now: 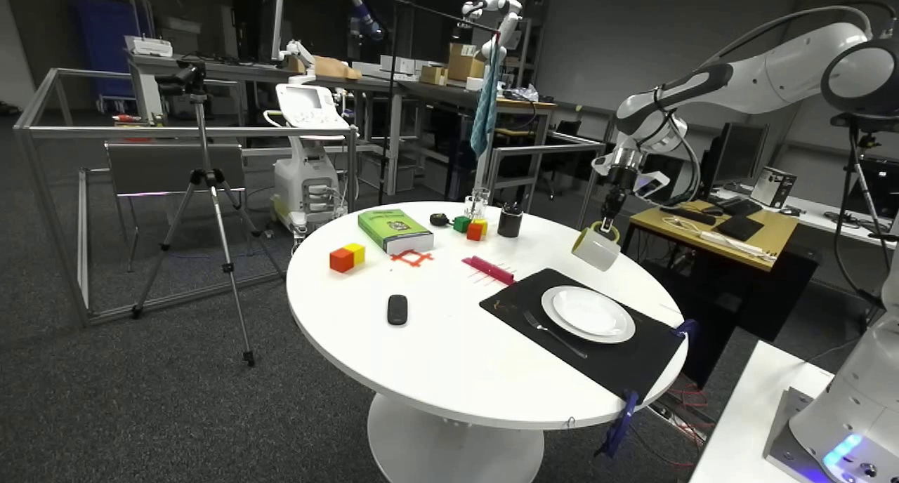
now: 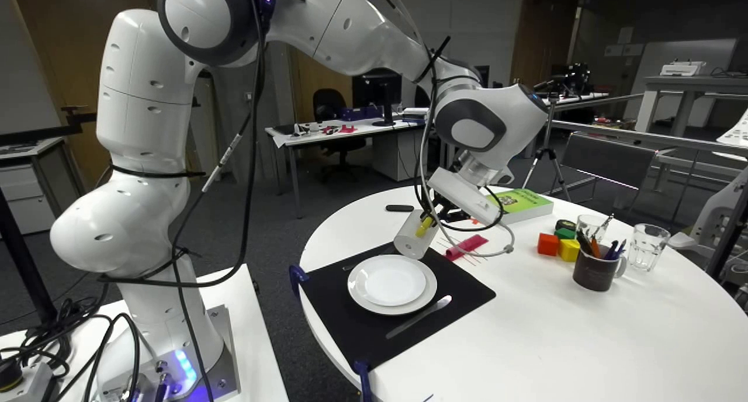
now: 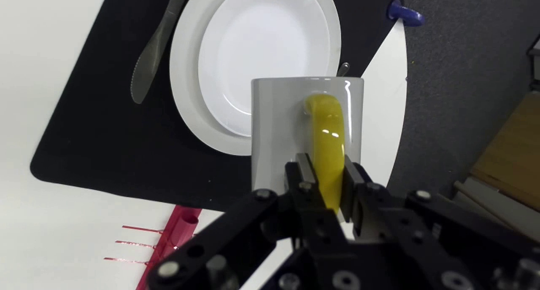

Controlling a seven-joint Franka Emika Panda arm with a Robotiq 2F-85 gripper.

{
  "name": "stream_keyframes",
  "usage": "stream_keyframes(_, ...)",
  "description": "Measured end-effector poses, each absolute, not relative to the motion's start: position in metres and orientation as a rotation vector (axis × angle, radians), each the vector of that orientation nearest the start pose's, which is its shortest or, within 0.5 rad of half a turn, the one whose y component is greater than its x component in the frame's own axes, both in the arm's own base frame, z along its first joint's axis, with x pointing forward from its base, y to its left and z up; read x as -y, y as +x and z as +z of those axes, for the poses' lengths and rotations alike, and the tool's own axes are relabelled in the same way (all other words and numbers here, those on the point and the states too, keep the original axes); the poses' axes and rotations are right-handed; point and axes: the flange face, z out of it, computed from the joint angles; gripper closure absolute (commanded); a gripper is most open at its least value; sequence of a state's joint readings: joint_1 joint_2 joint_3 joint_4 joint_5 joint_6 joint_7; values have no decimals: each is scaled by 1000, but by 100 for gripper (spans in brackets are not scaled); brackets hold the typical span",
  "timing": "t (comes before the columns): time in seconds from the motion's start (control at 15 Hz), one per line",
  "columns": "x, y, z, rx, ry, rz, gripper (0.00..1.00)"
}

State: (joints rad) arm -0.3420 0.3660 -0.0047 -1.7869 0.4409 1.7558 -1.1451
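Dark fingers [image 3: 304, 168] of the gripper [image 3: 328, 172] pinch the yellow handle [image 3: 329, 130] of a white mug [image 3: 274, 125], one on each side. The mug hangs tilted near the plates, seemingly clear of the table [image 1: 435, 356], its base lower than its yellow-lined mouth; exactly what lies beneath it I cannot tell. It looks like glazed ceramic: stiff, with some weight, slick around the body and liable to chip if knocked. The handle seems the surest hold, slim enough to press from both sides (though that gloss might let the mug swivel).

Just beyond, a small plate [image 3: 261, 49] sits on a large plate [image 3: 184, 71], both on a black placemat [image 3: 126, 155], with a knife [image 3: 149, 64] to one side and a fork [image 1: 551, 334] to the other. Blue clamps [image 3: 403, 15] mark its outer corners, and a pink strip [image 3: 175, 235] with thin prongs lies by its inner edge. Farther out are a dark pen cup [image 2: 595, 270], glasses [image 2: 647, 247], coloured blocks [image 2: 548, 244], a green book [image 1: 395, 229] and a small black device [image 1: 397, 309].
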Motion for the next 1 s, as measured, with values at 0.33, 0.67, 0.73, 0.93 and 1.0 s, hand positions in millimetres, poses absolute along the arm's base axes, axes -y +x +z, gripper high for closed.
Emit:
stream_keyframes(0.33,183,566,324,918,-2360,-44,95)
stream_keyframes(0.67,188,556,324,1004,-2205,-153,95)
stream_keyframes(0.73,190,554,325,1022,-2176,-181,95)
stream_keyframes(0.93,199,550,327,1077,-2116,-267,95)
stream_keyframes(1.0,202,549,327,1104,-2102,-294,95)
